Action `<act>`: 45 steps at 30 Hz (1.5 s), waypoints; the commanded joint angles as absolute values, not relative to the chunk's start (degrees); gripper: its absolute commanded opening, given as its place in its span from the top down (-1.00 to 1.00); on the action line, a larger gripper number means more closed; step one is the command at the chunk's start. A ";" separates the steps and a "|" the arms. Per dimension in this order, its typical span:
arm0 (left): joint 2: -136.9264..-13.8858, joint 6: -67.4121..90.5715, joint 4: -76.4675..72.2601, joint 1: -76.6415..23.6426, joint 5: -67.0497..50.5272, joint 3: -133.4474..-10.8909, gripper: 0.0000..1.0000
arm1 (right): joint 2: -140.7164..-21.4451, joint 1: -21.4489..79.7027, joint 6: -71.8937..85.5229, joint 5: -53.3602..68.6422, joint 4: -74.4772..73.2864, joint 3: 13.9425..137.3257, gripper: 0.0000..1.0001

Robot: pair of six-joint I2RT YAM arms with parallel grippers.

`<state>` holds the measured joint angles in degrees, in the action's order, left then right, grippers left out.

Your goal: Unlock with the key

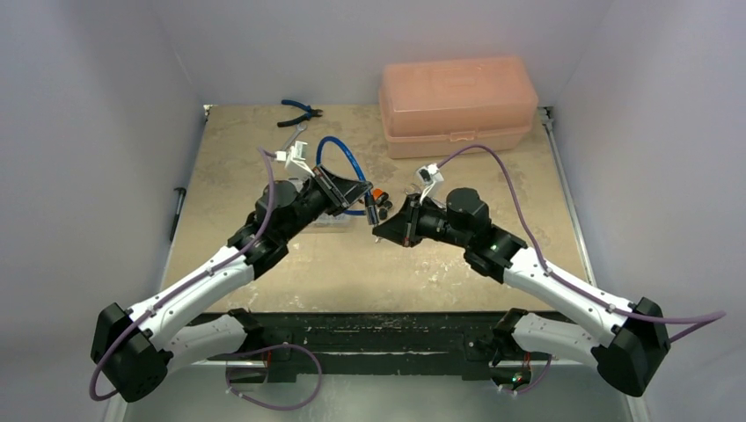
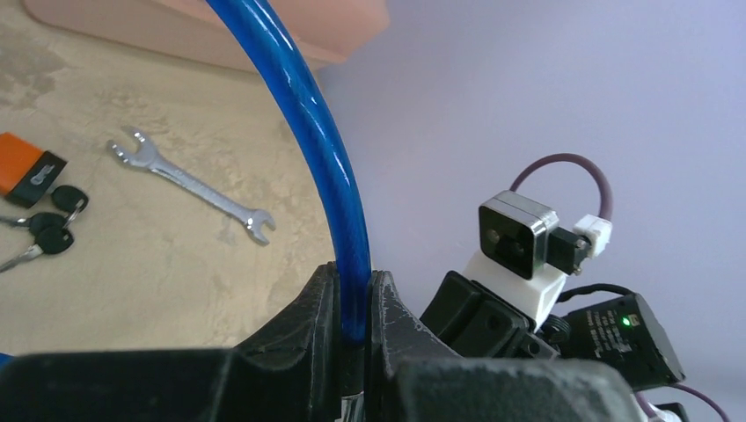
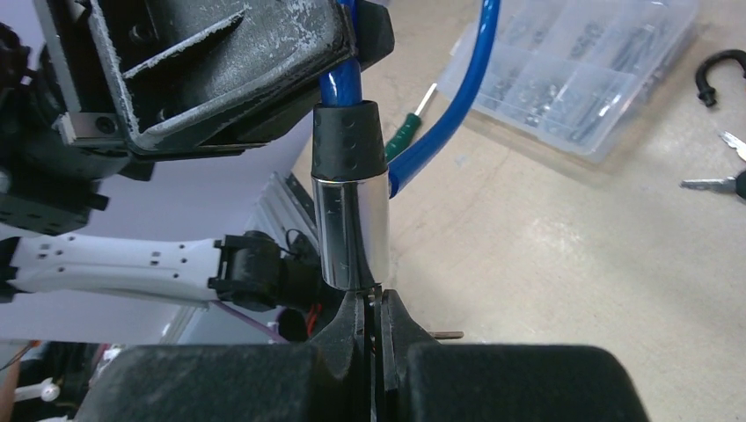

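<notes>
The key (image 2: 54,239) was in the right gripper's fingers, at the end of the blue cable lock; left gripper (image 2: 354,290) pinched the blue cable (image 2: 308,114), right gripper (image 3: 376,303) pressed together

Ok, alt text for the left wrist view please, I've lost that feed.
The left gripper is shut on a thick glossy blue cable that arcs up out of frame. Behind it on the beige table lie a silver open-ended spanner and, at the left edge, an orange padlock beside small black-headed keys.
</notes>
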<state>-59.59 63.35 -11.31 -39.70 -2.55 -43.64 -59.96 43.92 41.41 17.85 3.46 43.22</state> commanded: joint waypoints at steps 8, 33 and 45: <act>-55.33 62.36 -22.89 -42.28 -15.42 -41.83 1.00 | -58.27 41.29 43.07 20.43 15.05 51.73 1.00; -54.13 66.52 -45.76 -42.65 -25.50 -35.48 1.00 | -61.90 32.57 64.04 49.48 57.40 41.18 1.00; -54.85 63.43 -59.68 -45.06 -32.33 -33.25 1.00 | -75.74 32.61 93.29 55.31 101.42 42.46 1.00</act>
<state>-54.04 64.95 -55.72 -42.24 -19.38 -34.94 -72.42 33.32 80.07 61.71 75.48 39.18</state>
